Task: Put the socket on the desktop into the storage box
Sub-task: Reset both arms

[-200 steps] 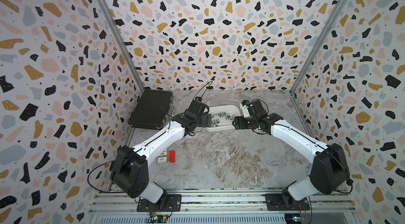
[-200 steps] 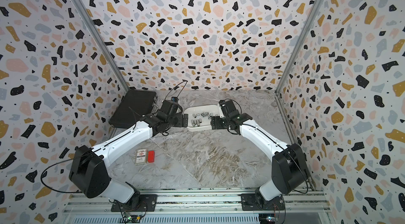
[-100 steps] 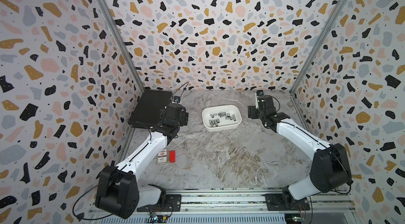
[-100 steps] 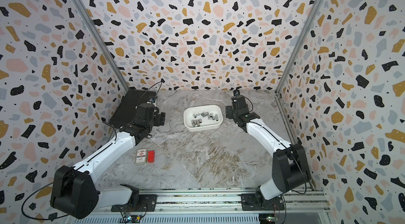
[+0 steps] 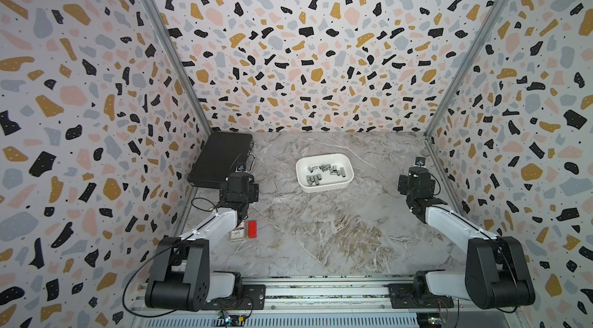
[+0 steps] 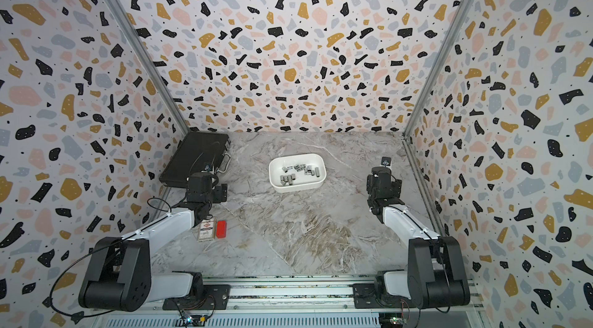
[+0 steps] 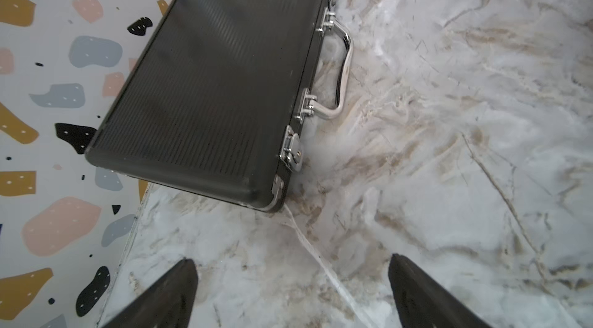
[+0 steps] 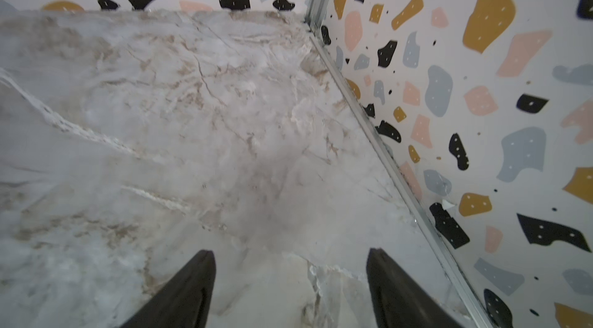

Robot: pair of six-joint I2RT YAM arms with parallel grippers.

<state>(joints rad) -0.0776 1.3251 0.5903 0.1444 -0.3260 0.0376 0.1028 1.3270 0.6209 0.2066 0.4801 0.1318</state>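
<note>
The white shallow rectangular storage box [image 5: 327,188] sits on the far middle of the grey marble-patterned desktop [image 5: 321,233], between the two arms and well apart from both. A scatter of small silver metal sockets [image 5: 324,170] lies on its floor, several of them bunched toward the near-left corner. They are too small to count with certainty.

The left gripper [image 7: 291,259] hangs over the left side of the desktop. It is just on the near side of the flat black ribbed case [image 5: 221,158], which lies against the left terrazzo-print wall [image 5: 96,117] in the far-left corner. In the left wrist view its two dark fingers [image 7: 167,297] stand wide apart with only bare marble between them. The case's chrome handle [image 7: 345,63] and a metal latch [image 7: 292,150] face the open desktop.

The right gripper [image 8: 290,251] hangs close to the right wall, roughly level with the box. Its fingers [image 8: 401,291] are likewise spread wide over bare marble, holding nothing.

Nearer on the left, a small red rectangular block [image 5: 252,229] lies just beside a printed card packet [image 5: 239,236], which the left arm partly covers in a top view.
</note>
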